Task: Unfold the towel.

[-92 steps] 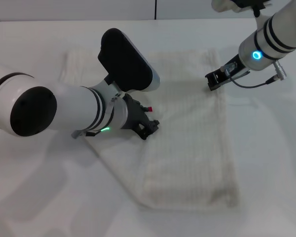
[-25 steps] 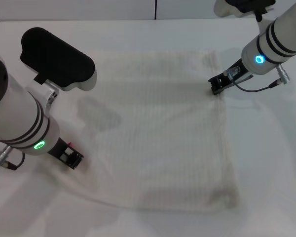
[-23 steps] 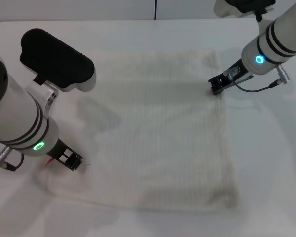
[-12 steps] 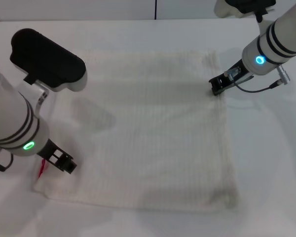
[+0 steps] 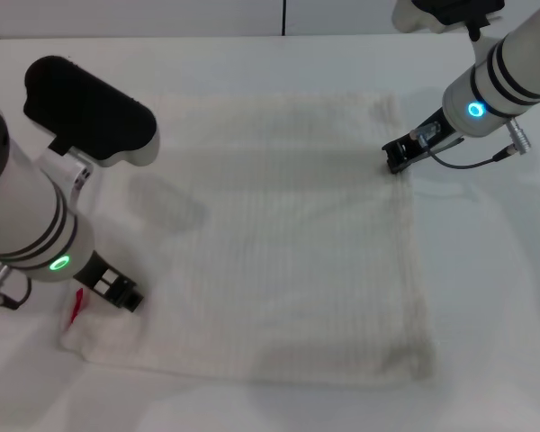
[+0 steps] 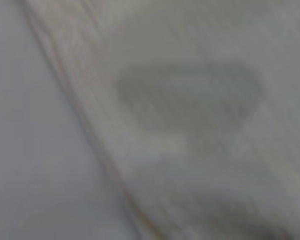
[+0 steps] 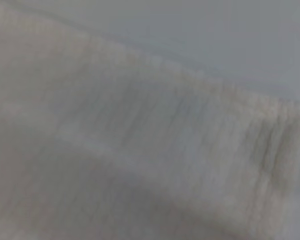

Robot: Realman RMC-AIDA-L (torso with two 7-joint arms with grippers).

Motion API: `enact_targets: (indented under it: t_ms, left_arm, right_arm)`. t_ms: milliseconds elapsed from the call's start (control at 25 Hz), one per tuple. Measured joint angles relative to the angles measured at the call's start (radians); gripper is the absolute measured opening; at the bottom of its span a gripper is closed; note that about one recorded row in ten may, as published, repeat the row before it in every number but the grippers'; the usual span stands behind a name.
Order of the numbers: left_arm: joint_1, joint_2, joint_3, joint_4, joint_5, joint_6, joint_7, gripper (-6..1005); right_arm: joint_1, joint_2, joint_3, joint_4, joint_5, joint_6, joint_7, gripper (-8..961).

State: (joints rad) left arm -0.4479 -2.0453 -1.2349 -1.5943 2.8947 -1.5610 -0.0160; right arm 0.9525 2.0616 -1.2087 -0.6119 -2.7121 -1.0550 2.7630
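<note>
The towel point(image 5: 288, 243) lies spread almost flat on the white table point(image 5: 486, 297), a cream ribbed cloth, roughly square.

The left arm reaches down from the robot's left, its forearm angled steeply toward the table. The left gripper point(image 5: 117, 293) sits low over the towel's near-left corner, just beside the small red tag point(image 5: 76, 306), which lies on the outer side of the gripper. That corner is slightly bunched beneath and beyond the fingertips. Whether its jaws are apart or pressed together cannot be told. The left wrist view shows only the towel's edge running diagonally against the table.

The right arm comes in from the far right, forearm sloping down. The right gripper point(image 5: 401, 155) rests at the towel's right edge near the far-right corner, appearing to touch the cloth; its jaw state cannot be told either. The right wrist view shows the towel's ribbed edge close up.
</note>
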Motion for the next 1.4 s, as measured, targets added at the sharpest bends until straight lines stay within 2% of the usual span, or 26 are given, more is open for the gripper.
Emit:
enact_targets:
  t_ms: [480, 560, 720, 760, 800, 840, 920, 960, 1040, 1080, 1120, 1160, 1200, 1240, 1280, 1320, 1360, 1400]
  left_arm:
    - [0.02, 0.034, 0.012, -0.021, 0.0, -0.062, -0.052, 698]
    - [0.02, 0.039, 0.014, -0.042, 0.0, -0.074, -0.059, 699]
    - [0.013, 0.065, 0.01, -0.113, 0.001, -0.096, -0.073, 699]
    - [0.013, 0.065, 0.01, -0.113, 0.001, -0.096, -0.073, 699]
    - [0.012, 0.083, -0.006, -0.158, 0.001, -0.066, -0.072, 700]
    - [0.012, 0.083, -0.006, -0.158, 0.001, -0.066, -0.072, 700]
    - [0.021, 0.1, -0.04, -0.204, 0.001, 0.022, -0.043, 700]
    - [0.036, 0.103, -0.093, -0.218, 0.001, 0.128, 0.015, 700]
    - [0.05, 0.099, -0.131, -0.221, 0.002, 0.196, 0.061, 701]
    - [0.066, 0.09, -0.164, -0.224, 0.002, 0.262, 0.105, 701]
    - [0.097, 0.071, -0.205, -0.23, 0.002, 0.362, 0.17, 701]
    - [0.165, 0.026, -0.25, -0.246, 0.002, 0.547, 0.279, 701]
    - [0.165, 0.026, -0.25, -0.246, 0.002, 0.547, 0.279, 701]
    - [0.201, 0.005, -0.262, -0.25, 0.0, 0.639, 0.329, 701]
    - [0.263, -0.014, -0.264, -0.253, -0.001, 0.804, 0.39, 702]
    - [0.308, -0.024, -0.258, -0.248, -0.001, 0.923, 0.426, 702]
    - [0.424, -0.021, -0.205, -0.188, -0.006, 1.266, 0.454, 702]
    - [0.424, -0.021, -0.205, -0.188, -0.006, 1.266, 0.454, 702]
  right_arm:
    - [-0.013, 0.002, 0.0, -0.029, 0.0, -0.001, -0.001, 61]
    - [-0.05, 0.011, 0.0, -0.119, 0.0, -0.017, -0.002, 64]
    - [-0.086, 0.014, 0.0, -0.214, 0.004, -0.034, 0.0, 69]
    - [-0.106, 0.016, -0.01, -0.267, 0.007, -0.037, 0.002, 70]
    - [-0.106, 0.016, -0.01, -0.267, 0.007, -0.037, 0.002, 72]
    - [-0.118, 0.018, -0.022, -0.298, 0.008, -0.036, 0.002, 73]
    - [-0.156, 0.021, -0.06, -0.376, 0.009, -0.02, 0.004, 75]
    - [-0.208, 0.024, -0.103, -0.472, 0.014, 0.016, 0.006, 77]
    - [-0.236, 0.025, -0.127, -0.52, 0.02, 0.038, 0.006, 79]
    - [-0.28, 0.024, -0.164, -0.59, 0.033, 0.075, 0.007, 80]
    - [-0.329, 0.023, -0.204, -0.661, 0.045, 0.119, 0.008, 82]
    - [-0.444, 0.02, -0.294, -0.803, 0.058, 0.243, 0.001, 83]
    - [-0.444, 0.02, -0.294, -0.803, 0.058, 0.243, 0.001, 84]
    - [-0.51, 0.02, -0.348, -0.871, 0.059, 0.326, -0.007, 86]
    - [-0.576, 0.02, -0.404, -0.927, 0.059, 0.427, -0.024, 87]
    - [-0.641, 0.021, -0.457, -0.967, 0.059, 0.539, -0.041, 88]
    - [-0.76, 0.024, -0.548, -0.999, 0.06, 0.764, -0.064, 89]
    - [-0.76, 0.024, -0.548, -0.999, 0.06, 0.764, -0.064, 91]
